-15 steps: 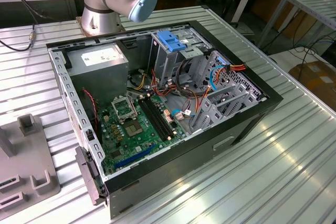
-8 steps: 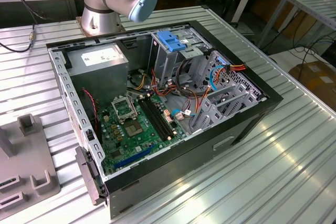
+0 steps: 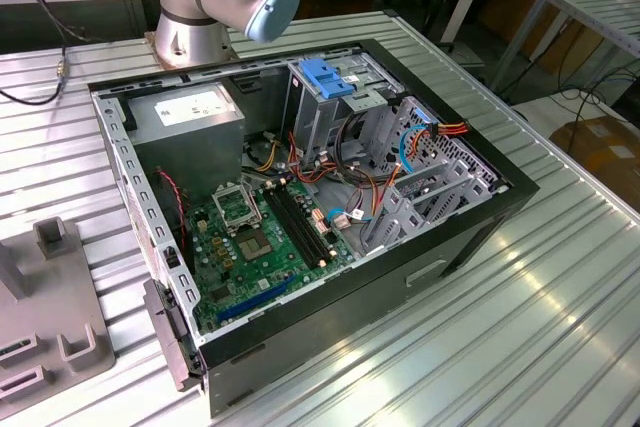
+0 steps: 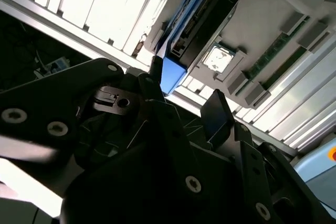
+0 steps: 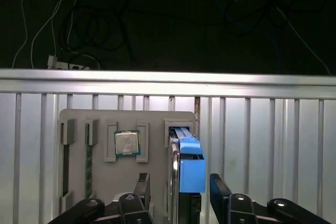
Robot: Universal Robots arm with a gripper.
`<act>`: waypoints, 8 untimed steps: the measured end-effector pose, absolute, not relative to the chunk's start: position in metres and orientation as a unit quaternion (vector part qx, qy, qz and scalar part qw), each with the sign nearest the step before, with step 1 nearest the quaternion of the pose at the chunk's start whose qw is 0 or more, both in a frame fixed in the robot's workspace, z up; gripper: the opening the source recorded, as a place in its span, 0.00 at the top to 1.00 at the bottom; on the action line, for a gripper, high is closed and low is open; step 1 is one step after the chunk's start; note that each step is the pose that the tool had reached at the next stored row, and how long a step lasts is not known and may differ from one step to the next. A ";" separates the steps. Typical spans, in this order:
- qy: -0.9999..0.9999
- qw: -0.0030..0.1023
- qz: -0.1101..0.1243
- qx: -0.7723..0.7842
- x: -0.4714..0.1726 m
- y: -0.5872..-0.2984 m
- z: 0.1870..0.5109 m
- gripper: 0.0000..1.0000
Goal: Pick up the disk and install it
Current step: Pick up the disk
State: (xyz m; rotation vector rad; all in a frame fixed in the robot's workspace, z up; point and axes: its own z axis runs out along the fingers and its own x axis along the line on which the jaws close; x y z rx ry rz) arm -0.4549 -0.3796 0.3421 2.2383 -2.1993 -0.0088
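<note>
In the first wrist view the disk stands on edge in a slot of a grey holder, its bright blue rail facing the camera. My gripper is open and straddles it, one dark finger on each side with small gaps. In the second wrist view the disk is seen along its dark edge, its blue rail end lying between the fingers of the gripper. The open computer case lies on the table in the exterior view, with a metal drive cage at its far side.
The holder also carries a processor chip and memory sticks. Part of the grey holder sits at the exterior view's left. In the case are a grey power supply, a green motherboard, loose cables and a blue latch.
</note>
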 end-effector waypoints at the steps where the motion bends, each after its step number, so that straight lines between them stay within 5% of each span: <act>1: -0.701 0.002 -0.003 0.713 -0.455 -0.379 0.339 0.43; 8: -0.701 0.000 -0.001 0.713 -0.459 -0.376 0.328 0.43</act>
